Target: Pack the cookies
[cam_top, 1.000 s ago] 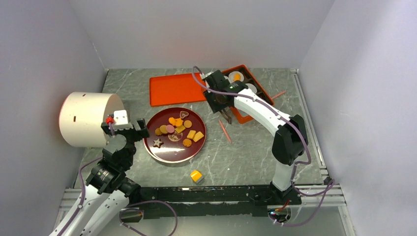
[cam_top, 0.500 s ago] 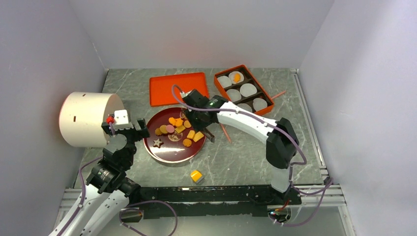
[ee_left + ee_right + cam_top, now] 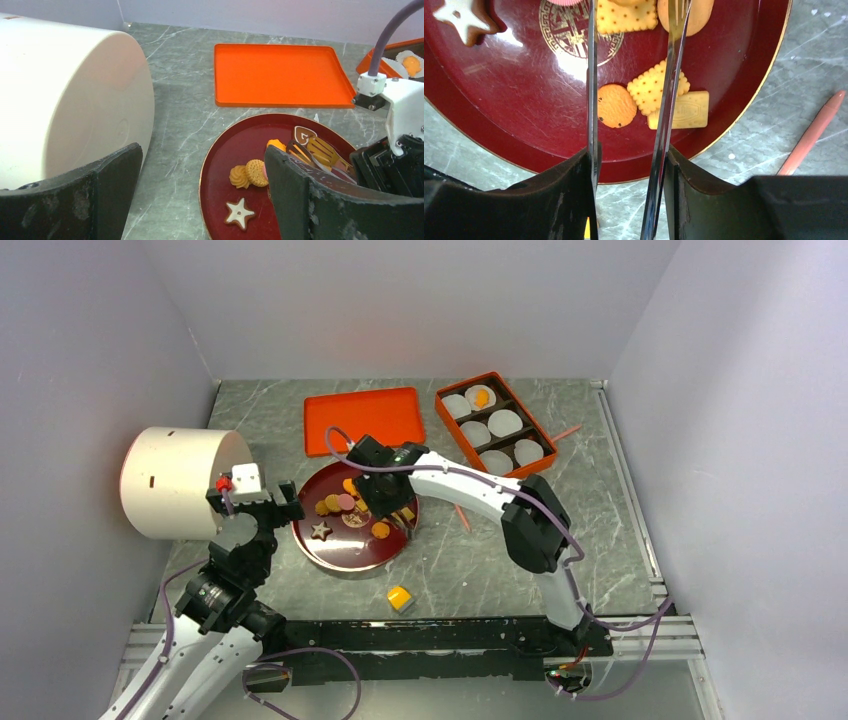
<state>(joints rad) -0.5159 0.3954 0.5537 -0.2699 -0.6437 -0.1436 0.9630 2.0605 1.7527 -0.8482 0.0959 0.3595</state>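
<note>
Right gripper (image 3: 393,510) has swung from the orange compartment box (image 3: 441,410) to over the dark-red plate (image 3: 335,545). Its 2 thin fingers are apart, above the cookies, unclamped. Remaining cookies (image 3: 340,504) lie on the plate; 1 boxed cookie (image 3: 481,397). Left gripper (image 3: 258,502): spread wide, empty, beside the white cylinder (image 3: 175,480).

Overhead view, two near wrist views, shared red plate (image 3: 338,548).
</note>
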